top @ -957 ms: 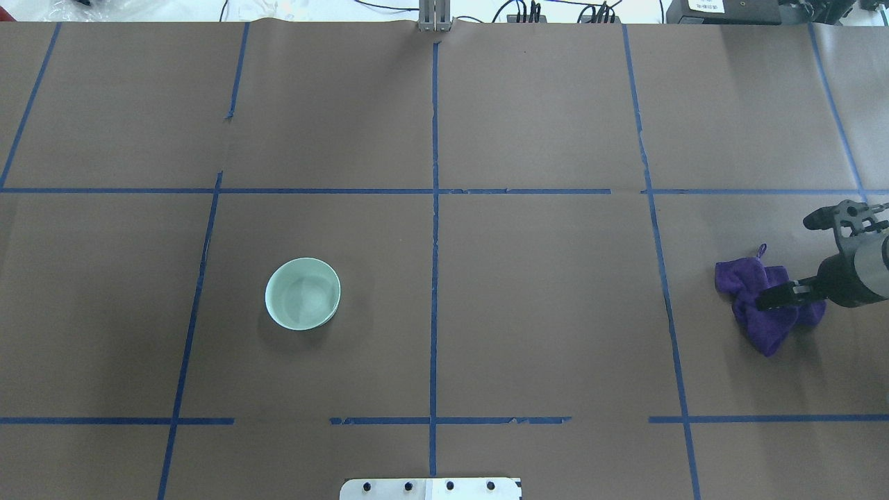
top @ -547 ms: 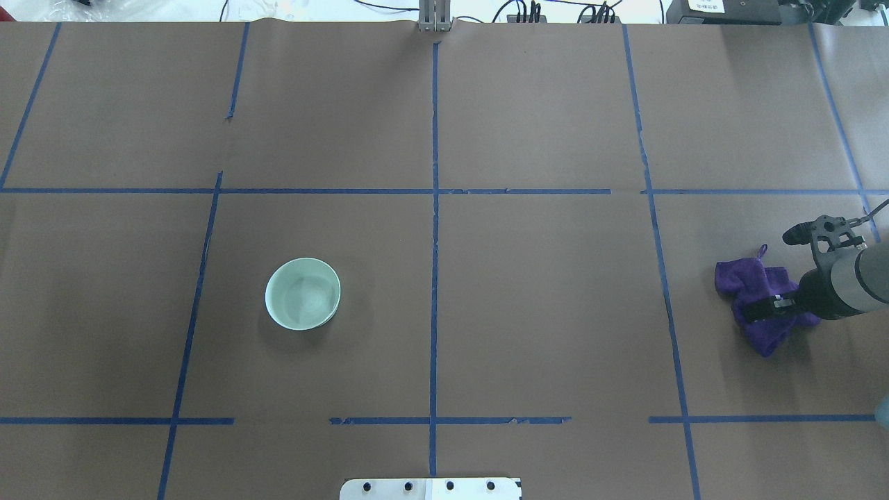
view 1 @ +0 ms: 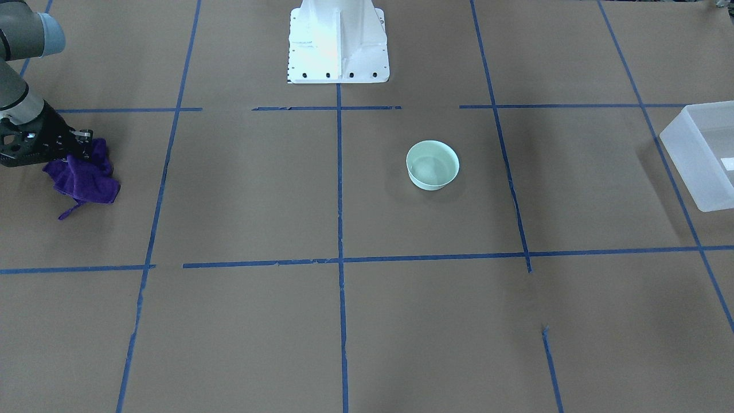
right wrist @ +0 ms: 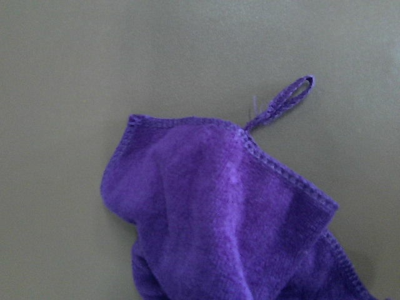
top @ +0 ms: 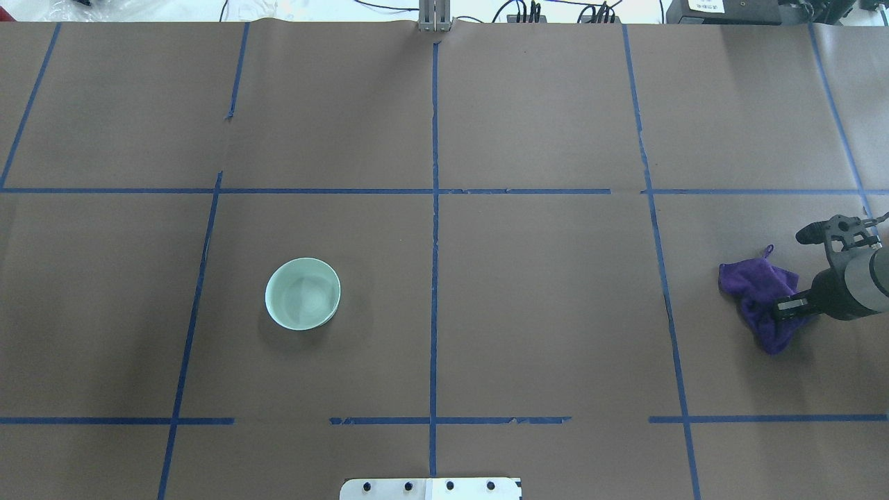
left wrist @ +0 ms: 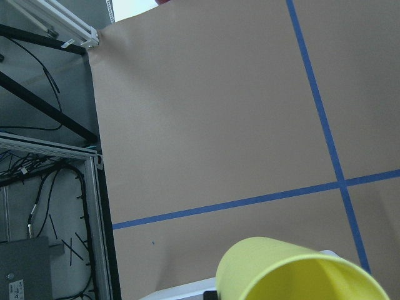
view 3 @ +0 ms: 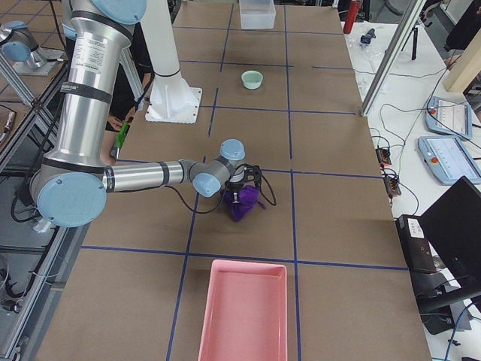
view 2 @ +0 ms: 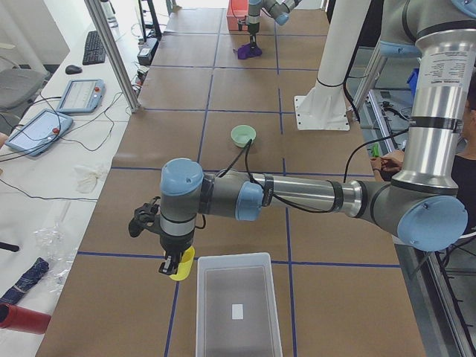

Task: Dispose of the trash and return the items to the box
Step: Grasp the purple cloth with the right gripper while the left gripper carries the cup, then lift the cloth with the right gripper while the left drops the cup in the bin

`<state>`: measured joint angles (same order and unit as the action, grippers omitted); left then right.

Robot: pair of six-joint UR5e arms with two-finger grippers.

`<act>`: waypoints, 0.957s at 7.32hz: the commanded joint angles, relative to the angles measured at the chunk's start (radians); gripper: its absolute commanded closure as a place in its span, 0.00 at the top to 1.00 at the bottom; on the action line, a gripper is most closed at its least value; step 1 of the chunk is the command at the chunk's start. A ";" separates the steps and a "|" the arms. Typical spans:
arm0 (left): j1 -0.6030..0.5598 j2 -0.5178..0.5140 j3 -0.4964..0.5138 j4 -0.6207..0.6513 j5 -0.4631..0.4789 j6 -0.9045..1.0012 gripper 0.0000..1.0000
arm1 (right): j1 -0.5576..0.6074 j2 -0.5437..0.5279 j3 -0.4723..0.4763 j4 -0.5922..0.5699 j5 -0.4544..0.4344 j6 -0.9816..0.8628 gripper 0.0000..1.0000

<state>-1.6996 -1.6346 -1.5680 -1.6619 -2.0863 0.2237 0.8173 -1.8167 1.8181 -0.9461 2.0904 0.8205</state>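
My left gripper (view 2: 172,264) shows only in the exterior left view, beside the frosted-white box (view 2: 234,305). It holds the yellow cup (view 2: 181,264) tilted just off the box's far corner. The cup fills the bottom of the left wrist view (left wrist: 300,275), above the table. The mint-green bowl (top: 303,294) stands upright and empty, left of the table's middle. My right gripper (top: 781,310) is at the far right, closing on the purple cloth (top: 753,288), which bunches up under it (view 3: 242,204). The box's end also shows in the front view (view 1: 697,149).
A pink tray (view 3: 242,308) lies at the table's right end, beyond the cloth. The white robot base (view 1: 337,43) stands at the middle of the robot's edge. Blue tape lines grid the brown table paper. Tablets and cables lie past the far edge.
My right gripper came down onto the purple cloth, and is now closing on it. The cloth has hardly shifted. The bowl has not moved.
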 commanded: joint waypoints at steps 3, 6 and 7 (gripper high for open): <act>0.000 0.123 0.082 -0.149 -0.004 -0.007 0.00 | 0.223 0.019 0.300 -0.481 0.063 -0.158 0.00; 0.024 0.219 0.086 -0.208 -0.144 -0.010 0.00 | 0.521 0.253 0.314 -0.927 0.065 -0.623 0.00; 0.046 0.222 0.101 -0.210 -0.187 -0.009 0.00 | 0.564 0.247 0.313 -0.941 0.066 -0.686 0.00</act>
<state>-1.6755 -1.4273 -1.4796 -1.8577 -2.2248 0.2145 1.3052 -1.5997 2.1293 -1.8064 2.1555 0.2540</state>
